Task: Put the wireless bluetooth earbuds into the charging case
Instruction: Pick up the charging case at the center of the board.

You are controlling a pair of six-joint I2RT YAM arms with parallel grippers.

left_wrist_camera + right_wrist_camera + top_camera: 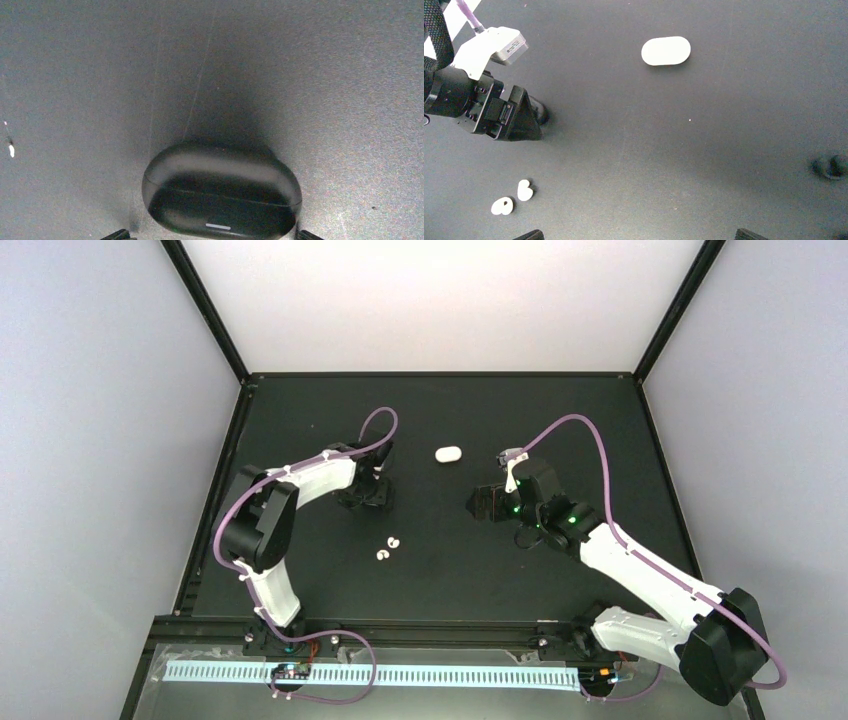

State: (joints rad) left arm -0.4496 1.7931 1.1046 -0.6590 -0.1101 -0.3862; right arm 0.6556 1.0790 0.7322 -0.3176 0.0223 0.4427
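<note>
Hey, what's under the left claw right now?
A small black oval object lies between the left claw's open fingertips; whatever is inside or beneath it is covered.

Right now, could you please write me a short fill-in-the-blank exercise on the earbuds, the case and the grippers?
1. The white case lies with its lid ___.
2. ___ earbuds lie close together on the table, outside the case.
3. The right gripper is ___ and holds nothing.
4. The oval object between the fingers of the left gripper is ___ in colour.
Missing words: shut; two; open; black.
</note>
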